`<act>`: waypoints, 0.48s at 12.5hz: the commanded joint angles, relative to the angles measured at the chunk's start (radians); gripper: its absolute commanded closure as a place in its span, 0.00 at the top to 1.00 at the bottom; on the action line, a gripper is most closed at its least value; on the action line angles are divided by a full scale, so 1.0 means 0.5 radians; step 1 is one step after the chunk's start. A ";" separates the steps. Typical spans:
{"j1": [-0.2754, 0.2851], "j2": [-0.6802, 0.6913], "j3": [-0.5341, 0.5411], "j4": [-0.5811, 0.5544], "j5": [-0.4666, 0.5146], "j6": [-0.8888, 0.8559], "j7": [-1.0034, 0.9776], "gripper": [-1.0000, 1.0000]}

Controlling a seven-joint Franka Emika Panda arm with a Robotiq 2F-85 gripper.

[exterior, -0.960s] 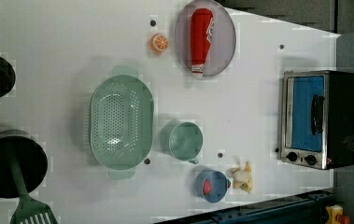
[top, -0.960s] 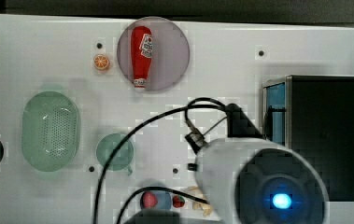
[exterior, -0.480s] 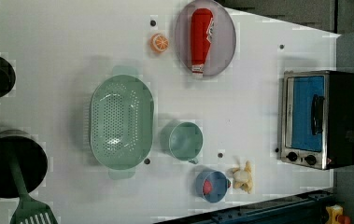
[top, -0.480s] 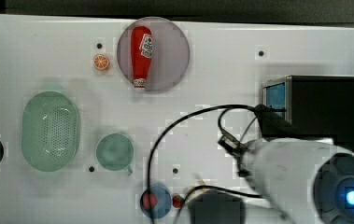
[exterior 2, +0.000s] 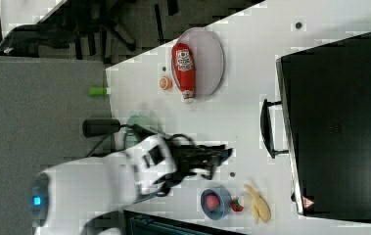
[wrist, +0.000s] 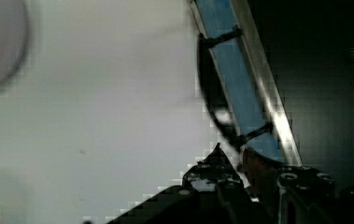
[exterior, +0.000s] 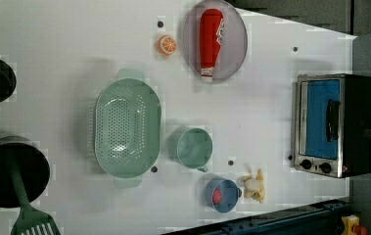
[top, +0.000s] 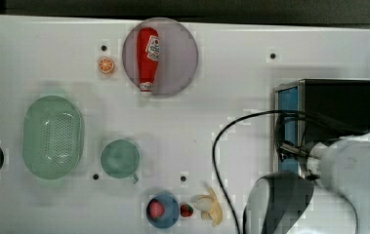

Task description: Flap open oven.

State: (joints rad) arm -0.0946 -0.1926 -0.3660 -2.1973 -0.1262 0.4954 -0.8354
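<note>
No legible text appears. The red ketchup bottle carries a white label; its print cannot be read. The oven bears a red triangular warning sign near one corner.

A white counter with small dark holes in its surface lies under even light. In the right view grey floor runs beside it, and dark chair legs stand past the counter's far edge. In the left view grey floor borders the counter too.
</note>
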 commanded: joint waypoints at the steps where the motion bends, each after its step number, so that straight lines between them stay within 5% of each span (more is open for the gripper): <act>1: -0.020 0.116 -0.043 -0.022 -0.009 0.214 -0.547 0.18; 6: -0.021 0.394 -0.114 -0.028 -0.004 0.492 -0.689 0.18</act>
State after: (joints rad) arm -0.1069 0.0168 -0.4048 -2.2207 -0.1272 0.7266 -1.1035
